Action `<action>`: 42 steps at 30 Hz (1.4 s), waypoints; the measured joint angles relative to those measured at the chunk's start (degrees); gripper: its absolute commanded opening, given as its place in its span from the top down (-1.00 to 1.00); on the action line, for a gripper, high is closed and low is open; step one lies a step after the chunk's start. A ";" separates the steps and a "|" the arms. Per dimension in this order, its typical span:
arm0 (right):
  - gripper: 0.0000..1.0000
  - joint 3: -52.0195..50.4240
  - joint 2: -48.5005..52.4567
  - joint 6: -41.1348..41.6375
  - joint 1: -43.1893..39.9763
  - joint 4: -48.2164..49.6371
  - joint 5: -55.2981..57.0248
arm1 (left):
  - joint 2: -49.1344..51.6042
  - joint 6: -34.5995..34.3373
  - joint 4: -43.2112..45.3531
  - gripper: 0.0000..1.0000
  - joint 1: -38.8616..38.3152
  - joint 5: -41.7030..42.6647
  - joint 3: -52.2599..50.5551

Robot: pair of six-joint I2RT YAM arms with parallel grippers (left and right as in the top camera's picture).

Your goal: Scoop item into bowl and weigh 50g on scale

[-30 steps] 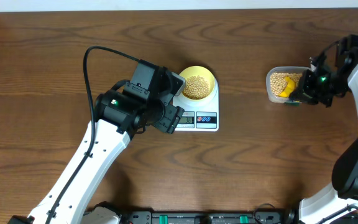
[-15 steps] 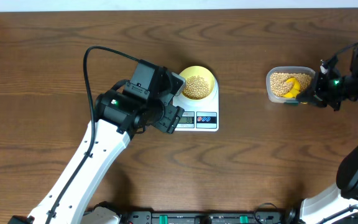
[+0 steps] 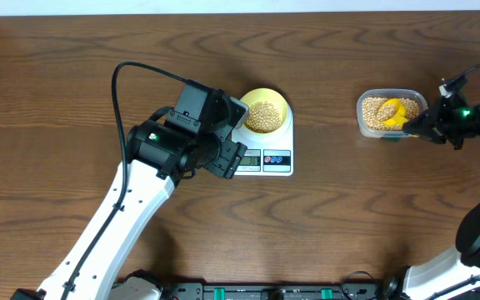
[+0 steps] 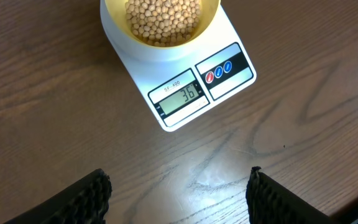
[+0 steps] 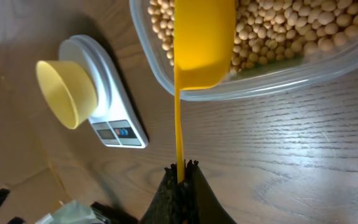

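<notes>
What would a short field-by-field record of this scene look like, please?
scale: white, display reads 36
bowl: yellow, on the scale, holds beans
tub: clear, right of the scale, holds more beans
scoop: yellow, head in the tub
left claw: open, empty, over the table in front of the scale
right claw: shut on the scoop's handle
target: 50 not yet reached

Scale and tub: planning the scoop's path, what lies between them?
Nothing: between the scale and the tub the overhead view shows only bare table.
</notes>
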 measured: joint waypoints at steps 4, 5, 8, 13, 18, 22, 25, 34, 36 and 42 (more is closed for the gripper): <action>0.98 0.00 0.00 -1.70 -2.01 -0.66 -3.65 | 0.00 0.00 0.00 -0.45 0.00 0.00 0.00; 0.98 0.00 0.00 -2.08 -2.34 -0.85 -4.44 | 0.00 0.00 0.00 -0.45 0.00 0.00 0.00; 0.98 0.00 0.00 -3.65 -3.02 -1.88 -7.30 | 0.00 0.00 0.00 -0.45 0.00 0.00 0.00; 0.98 0.00 0.00 -5.90 -3.06 -2.25 -12.00 | 0.00 0.00 0.00 -0.45 0.00 0.00 0.00; 0.98 0.00 0.00 -7.19 -3.06 -2.32 -15.98 | 0.00 0.00 0.00 -0.45 0.00 0.00 0.00; 0.98 0.00 0.00 -8.55 -3.06 -2.47 -20.44 | 0.00 0.00 0.00 -0.45 0.00 0.00 0.00; 0.98 0.00 0.00 -9.44 -2.97 -2.45 -23.87 | 0.00 0.00 0.00 -0.45 0.00 0.00 0.00; 0.98 0.00 0.00 -10.12 2.34 -0.50 -31.04 | 0.00 0.00 0.00 -0.45 0.00 0.00 0.00; 0.98 0.00 0.00 -10.16 4.50 0.35 -31.93 | 0.00 0.00 0.00 -0.45 0.00 0.00 0.00; 0.98 -0.02 0.00 -8.76 12.07 5.29 -33.35 | 0.00 0.00 0.02 -0.45 0.00 0.00 0.00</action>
